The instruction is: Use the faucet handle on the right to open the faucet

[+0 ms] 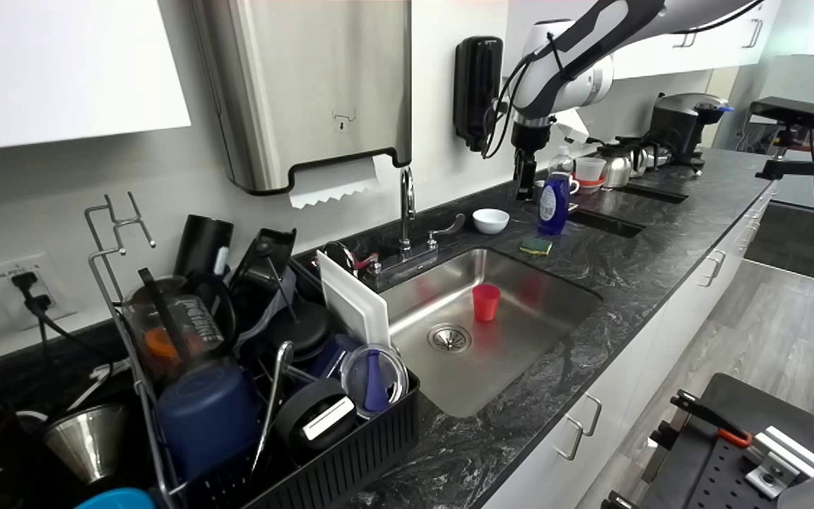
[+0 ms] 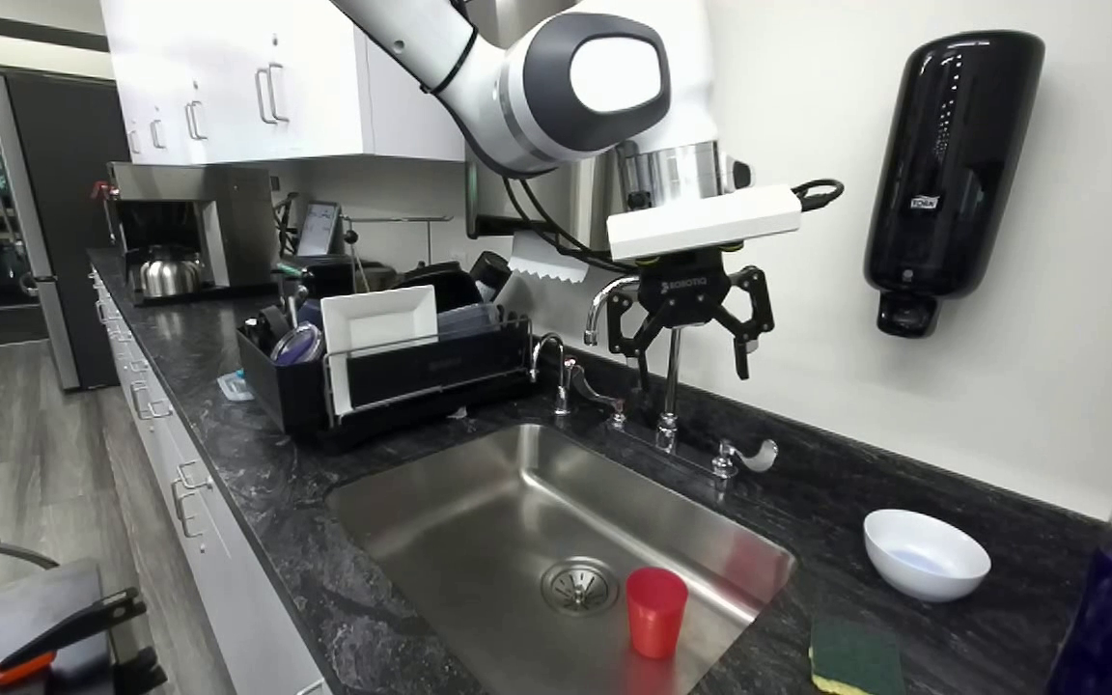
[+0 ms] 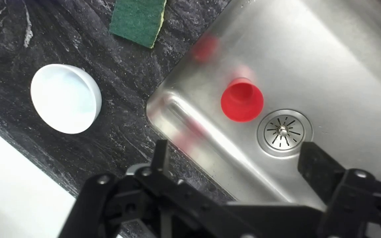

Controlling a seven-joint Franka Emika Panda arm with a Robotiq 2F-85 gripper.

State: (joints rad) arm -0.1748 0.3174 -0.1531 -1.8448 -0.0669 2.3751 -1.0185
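Note:
The faucet point(image 1: 407, 201) is a tall chrome pipe behind the sink; in an exterior view my gripper partly hides its upright pipe point(image 2: 672, 376). The right faucet handle point(image 2: 757, 457) is a small chrome lever at its base; it also shows in an exterior view point(image 1: 449, 227). The matching left handle point(image 2: 595, 391) is on the pipe's other side. My gripper point(image 2: 692, 367) points down, open and empty, above the handle's level and apart from it. In the wrist view its fingers point(image 3: 233, 148) are wide apart; a silvery edge beside one finger may be the handle.
The steel sink point(image 2: 459, 541) holds a red cup point(image 2: 656, 610). A white bowl point(image 2: 927, 555), a sponge point(image 2: 855, 658) and a blue soap bottle point(image 1: 554, 205) stand beside it. A full dish rack point(image 1: 350, 463) is on the other side. A paper towel dispenser point(image 1: 329, 78) and black soap dispenser point(image 2: 952, 174) hang on the wall.

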